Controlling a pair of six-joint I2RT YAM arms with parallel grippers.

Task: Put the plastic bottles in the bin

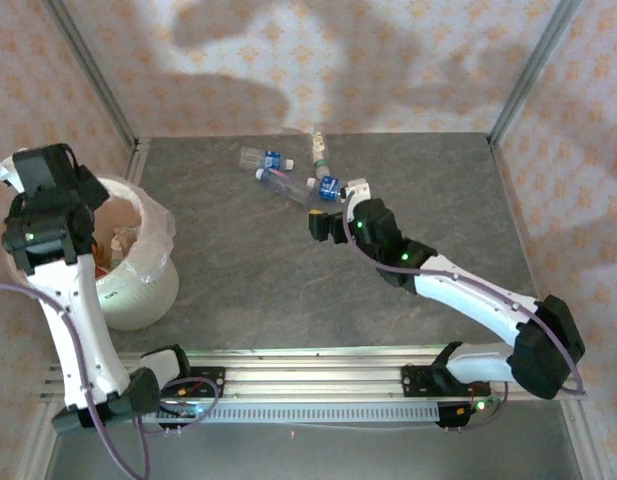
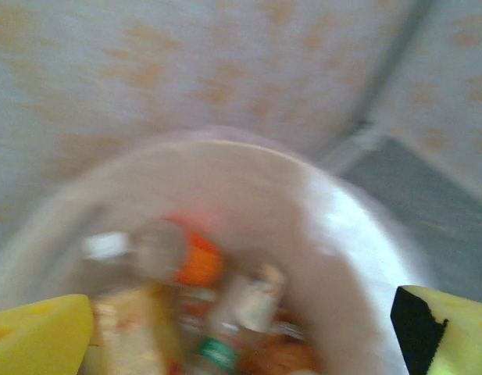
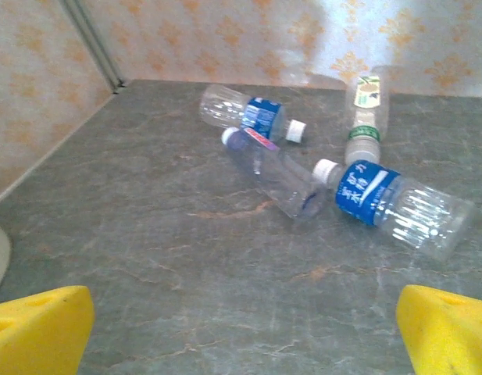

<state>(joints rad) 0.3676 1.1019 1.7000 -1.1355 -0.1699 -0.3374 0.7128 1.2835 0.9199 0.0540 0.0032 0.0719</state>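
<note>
Four small clear plastic bottles (image 3: 276, 176) are lying clustered at the far side of the grey marbled worktop (image 3: 147, 250), just ahead of your yellow right fingers (image 3: 45, 328), which are standing apart and empty. Be aiming for the nearest blue-labelled bottle (image 3: 397, 205), closing across its middle rather than its cap. Your left fingers (image 2: 37, 332), also apart and holding nothing, are hanging over the large round white lined bin (image 1: 138, 290)

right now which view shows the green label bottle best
Right wrist: the green-label bottle lies close and sharp near the back wall. Top external shows that bottle small and far. Left wrist points into the bin.
</note>
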